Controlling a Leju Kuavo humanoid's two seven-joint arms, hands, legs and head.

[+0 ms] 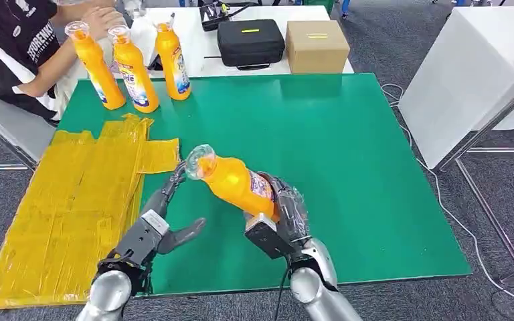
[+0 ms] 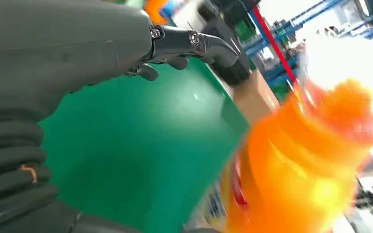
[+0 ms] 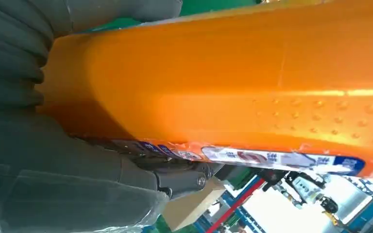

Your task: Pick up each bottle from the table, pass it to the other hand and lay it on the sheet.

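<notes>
My right hand (image 1: 282,215) grips an orange bottle (image 1: 233,180) by its base, holding it tilted above the green table (image 1: 348,154) with its clear cap toward the left. The same bottle (image 3: 233,82) runs across the right wrist view, and it looms blurred (image 2: 296,170) in the left wrist view. My left hand (image 1: 167,214) is open just left of the bottle, fingers (image 1: 176,177) reaching up near the cap, thumb spread; it holds nothing. Three more orange bottles (image 1: 134,67) stand upright at the table's far left. A yellow sheet (image 1: 73,200) lies along the table's left side.
A person in a dark shirt (image 1: 13,47) sits at the far left behind the standing bottles. A black case (image 1: 250,41) and a cardboard box (image 1: 316,45) rest on the white table beyond. A white table (image 1: 468,80) stands to the right.
</notes>
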